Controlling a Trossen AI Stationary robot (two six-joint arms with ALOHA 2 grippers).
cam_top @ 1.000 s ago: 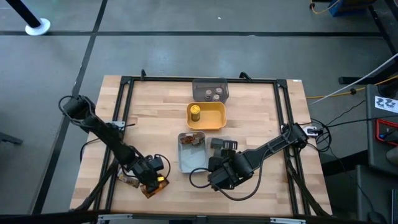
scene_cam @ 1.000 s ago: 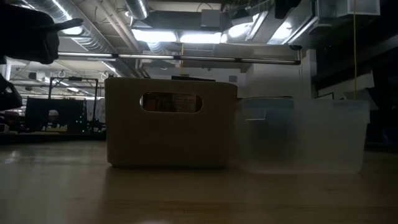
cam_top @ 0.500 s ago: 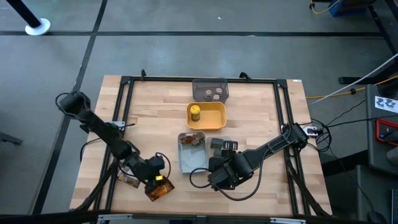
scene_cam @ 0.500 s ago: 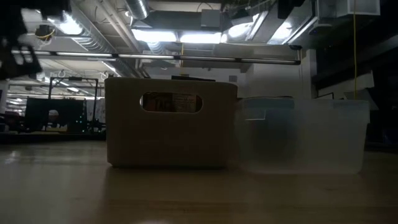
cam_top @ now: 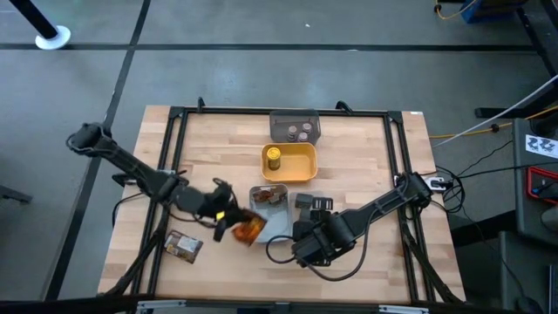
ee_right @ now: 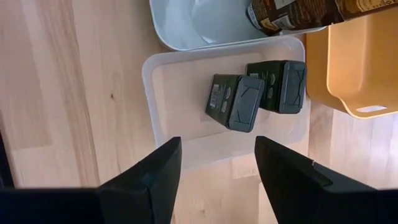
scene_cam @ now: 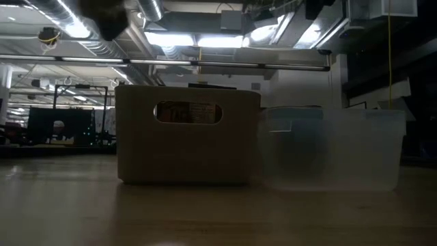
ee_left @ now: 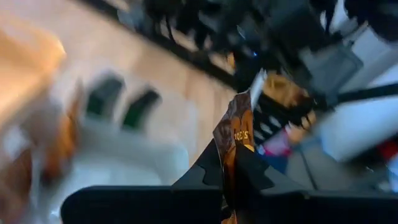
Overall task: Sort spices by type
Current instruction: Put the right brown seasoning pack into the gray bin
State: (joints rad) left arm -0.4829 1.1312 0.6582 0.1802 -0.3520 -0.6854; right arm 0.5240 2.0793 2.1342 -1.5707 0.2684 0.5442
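In the high view my left gripper [cam_top: 225,218] is shut on an orange-and-brown foil packet [cam_top: 248,228], just left of the pale-blue tray [cam_top: 261,228]. A second brown packet [cam_top: 183,247] lies flat on the table near the left front. More brown packets [cam_top: 270,195] lie in the pale-blue tray. Two dark cube boxes [ee_right: 236,102] sit in the clear tray [ee_right: 168,112], in front of my open right gripper [ee_right: 217,180]. The yellow-lidded jar [cam_top: 274,157] stands in the yellow tray [cam_top: 305,170]. Three round jars [cam_top: 298,133] sit in the grey tray [cam_top: 295,117]. My left gripper pinches the foil packet between its two fingers [ee_left: 205,180] at one end [ee_left: 233,158]. The packet is lifted clear of the table. Its free end [cam_top: 253,231] sticks out past the fingers toward the pale-blue tray.
The four trays cluster in the table's middle, running from the far edge toward the near side. A black frame [cam_top: 174,131] runs around the tabletop. Bare wood shows left of the trays and along the near edge. My right arm [cam_top: 375,209] lies across the right near part.
My left gripper has risen from the near-left part of the table and swung right and farther in, toward the pale-blue tray, carrying the orange-and-brown packet lifted clear. The other brown packet has stayed on the table.
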